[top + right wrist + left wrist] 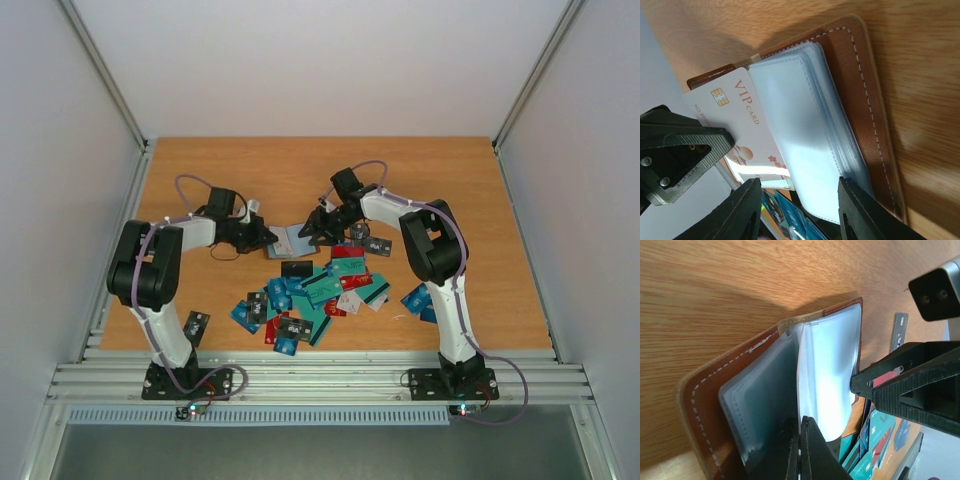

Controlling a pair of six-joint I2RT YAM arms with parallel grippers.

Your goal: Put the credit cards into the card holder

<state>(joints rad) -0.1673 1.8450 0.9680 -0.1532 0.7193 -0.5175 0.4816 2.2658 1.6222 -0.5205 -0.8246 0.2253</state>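
Note:
The brown card holder (290, 241) lies open on the table between both grippers, its clear sleeves (805, 145) fanned out. My left gripper (800, 445) is shut on the edge of a white VIP card and holds it up. My right gripper (800, 210) is open, and its fingers (742, 212) straddle the free edge of a sleeve without touching it. The white VIP card (737, 115) is held over the holder's left side, partly under a sleeve. The other credit cards (310, 295), mostly blue and teal with some red and black, lie in a loose pile just in front of the holder.
A black card (197, 322) lies by the left arm's base. Blue cards (418, 300) lie beside the right arm, and another dark card (378, 245) under its forearm. The right gripper's fingers (900, 385) show close to the holder in the left wrist view.

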